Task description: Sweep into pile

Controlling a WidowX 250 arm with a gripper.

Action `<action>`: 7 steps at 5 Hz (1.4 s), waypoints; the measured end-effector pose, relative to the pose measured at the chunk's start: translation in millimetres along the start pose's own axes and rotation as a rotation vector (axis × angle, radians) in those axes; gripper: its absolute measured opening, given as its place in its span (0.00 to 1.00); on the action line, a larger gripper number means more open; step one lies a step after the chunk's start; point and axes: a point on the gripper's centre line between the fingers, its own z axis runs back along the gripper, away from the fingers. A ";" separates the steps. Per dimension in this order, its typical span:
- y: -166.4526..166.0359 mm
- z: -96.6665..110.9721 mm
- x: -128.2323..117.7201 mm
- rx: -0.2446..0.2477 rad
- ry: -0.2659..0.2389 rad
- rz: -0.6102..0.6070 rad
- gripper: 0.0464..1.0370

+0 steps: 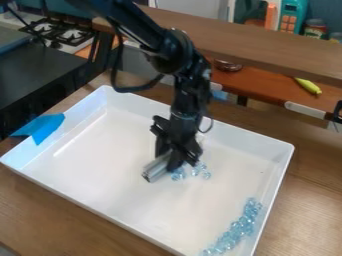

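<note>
- The rectangular white tray (100,145) is marked at its left edge by a piece of blue tape (45,128).
- The silver-grey, straight-edged bar (156,169) is positioned near the tray's middle. It is judged to be light, rigid and smooth; slipping or twisting may occur if it is pushed off-centre. It should be gripped at mid-length, with its long face kept square to the sweep.
- The black two-finger gripper (168,159) is hung low over the tray's middle; its fingers are closed down on the bar.
- The small group of clear pale-blue beads (178,175) is located just right of the bar. The beads are judged to be light, hard and slick, and readily scattered; they should be pushed low and slowly, not pinched.
- The long cluster of clear pale-blue beads (235,232) is laid along the tray's right edge, towards the near corner. Light pressure is advised there, as beads may be trapped against the wall.
</note>
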 end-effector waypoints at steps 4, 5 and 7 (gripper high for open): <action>-113.4 16.0 -2.8 -0.140 0.018 -0.131 0.34; -114.8 16.4 -5.1 -0.168 0.033 -0.110 0.34; -36.9 56.8 -14.0 -0.178 -0.045 0.023 0.34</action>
